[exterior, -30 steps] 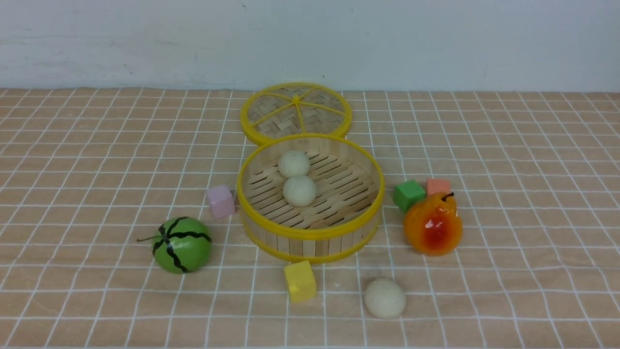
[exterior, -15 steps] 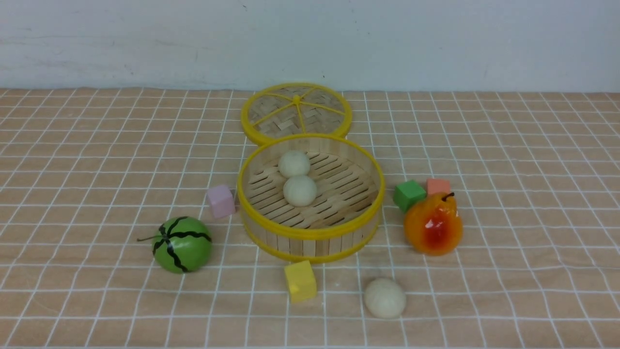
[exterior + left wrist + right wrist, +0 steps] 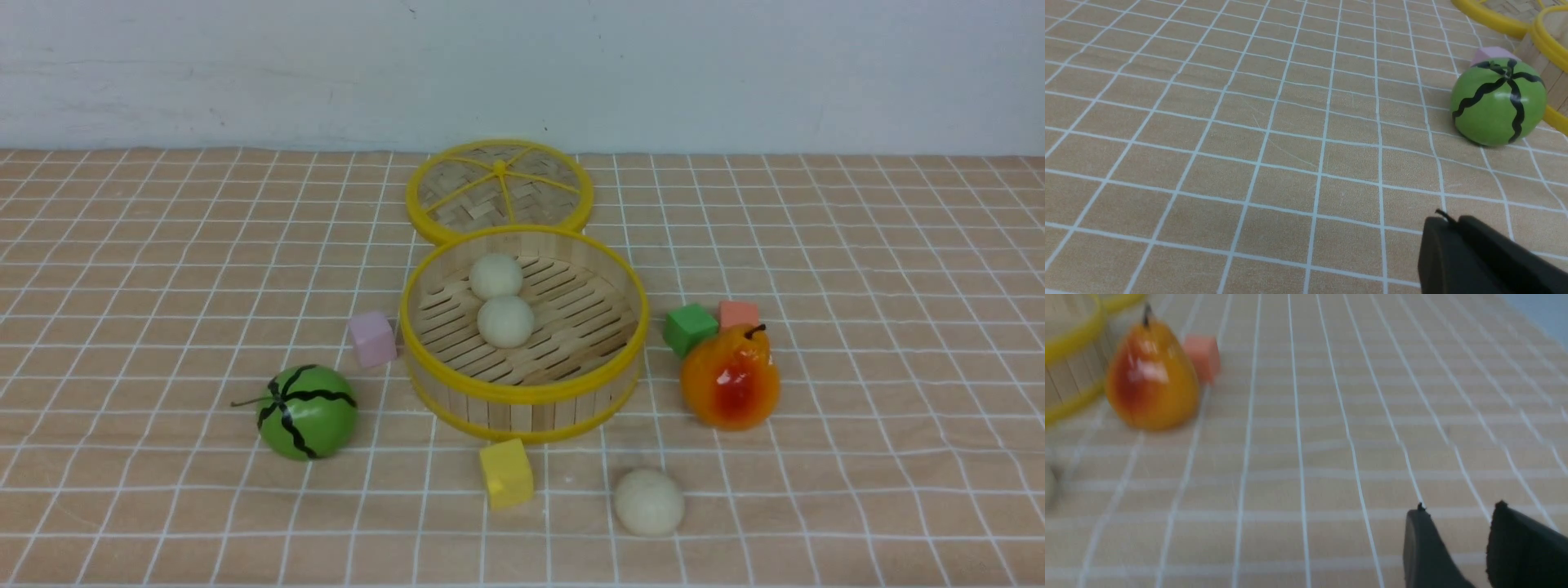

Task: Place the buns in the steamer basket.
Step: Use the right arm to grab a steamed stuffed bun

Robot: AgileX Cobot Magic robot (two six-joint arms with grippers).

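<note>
The steamer basket (image 3: 522, 392) stands mid-table in the front view, with two cream buns (image 3: 495, 275) (image 3: 505, 321) on its slatted floor. A third bun (image 3: 649, 502) lies on the cloth in front of the basket, to the right of a yellow cube. Neither arm shows in the front view. In the left wrist view my left gripper (image 3: 1451, 220) is shut and empty, low over bare cloth, short of the melon. In the right wrist view my right gripper (image 3: 1459, 507) is open with nothing between its fingers, over bare cloth away from the pear.
A woven lid (image 3: 498, 189) lies behind the basket. A green striped melon (image 3: 307, 411) and pink cube (image 3: 372, 338) sit left of it. A yellow cube (image 3: 506, 473) is in front. A green cube (image 3: 689, 328), salmon cube (image 3: 739, 314) and pear (image 3: 730, 378) stand to the right.
</note>
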